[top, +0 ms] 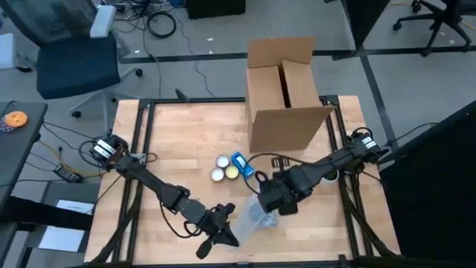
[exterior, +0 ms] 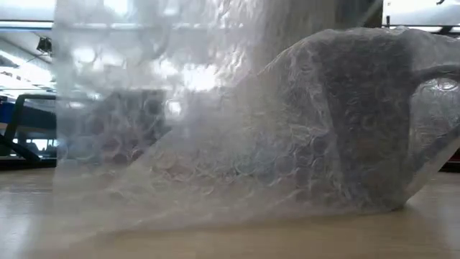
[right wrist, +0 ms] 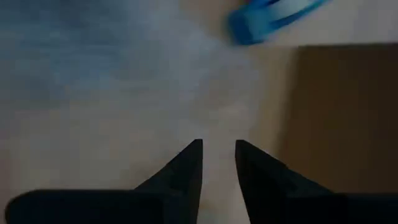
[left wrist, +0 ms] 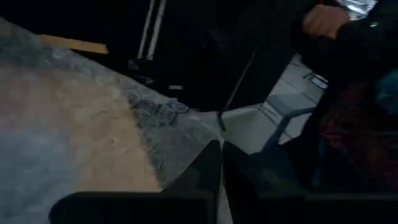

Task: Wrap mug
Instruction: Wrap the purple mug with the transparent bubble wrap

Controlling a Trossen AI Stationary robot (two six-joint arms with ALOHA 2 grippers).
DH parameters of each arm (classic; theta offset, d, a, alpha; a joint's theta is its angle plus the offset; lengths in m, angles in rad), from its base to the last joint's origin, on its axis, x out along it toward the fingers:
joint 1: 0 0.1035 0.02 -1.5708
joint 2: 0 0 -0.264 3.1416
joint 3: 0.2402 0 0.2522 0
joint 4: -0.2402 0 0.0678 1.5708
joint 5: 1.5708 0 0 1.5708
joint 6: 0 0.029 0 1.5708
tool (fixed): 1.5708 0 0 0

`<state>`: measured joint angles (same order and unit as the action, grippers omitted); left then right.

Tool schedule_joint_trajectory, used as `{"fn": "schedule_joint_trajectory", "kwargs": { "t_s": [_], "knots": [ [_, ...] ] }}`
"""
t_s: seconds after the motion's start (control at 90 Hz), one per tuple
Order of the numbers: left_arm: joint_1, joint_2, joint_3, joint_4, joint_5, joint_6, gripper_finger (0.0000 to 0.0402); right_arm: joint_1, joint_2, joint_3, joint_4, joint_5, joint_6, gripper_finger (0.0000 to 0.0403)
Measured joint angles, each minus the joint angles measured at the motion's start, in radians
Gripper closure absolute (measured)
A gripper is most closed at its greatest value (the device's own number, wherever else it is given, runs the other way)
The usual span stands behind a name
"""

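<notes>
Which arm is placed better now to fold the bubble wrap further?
Probably left: the left gripper pinches the bubble wrap at its edge, while the right gripper sits over the sheet.

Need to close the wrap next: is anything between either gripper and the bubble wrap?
Nothing visible. The left gripper sits at the near edge of the bubble wrap, fingers closed on the sheet in its wrist view. The right gripper is at the sheet's far side. The tape rolls lie beyond, clear.

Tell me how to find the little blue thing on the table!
Find the big cardboard box at the table's far edge. Just in front of it, mid-table, sit three round tape rolls. The blue thing touches them on the right: the only bright blue item there.
</notes>
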<state>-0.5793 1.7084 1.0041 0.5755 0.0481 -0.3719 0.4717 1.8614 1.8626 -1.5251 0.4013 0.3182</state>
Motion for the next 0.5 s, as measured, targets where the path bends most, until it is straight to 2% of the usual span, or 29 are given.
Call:
{"fn": "schedule_joint_trajectory", "kwargs": {
  "t_s": [0.256, 0.5],
  "knots": [
    [0.001, 0.0, 0.028, -0.02, -0.001, 0.051, 0.0402, -0.003, 0.0, 0.0, -0.039, -0.097, 0.008, 0.033],
    [0.003, -0.029, 0.043, -0.205, -0.184, 0.024, 0.0402, 0.031, 0.0, 0.0, 0.027, -0.312, 0.107, 0.033]
  ]
}}
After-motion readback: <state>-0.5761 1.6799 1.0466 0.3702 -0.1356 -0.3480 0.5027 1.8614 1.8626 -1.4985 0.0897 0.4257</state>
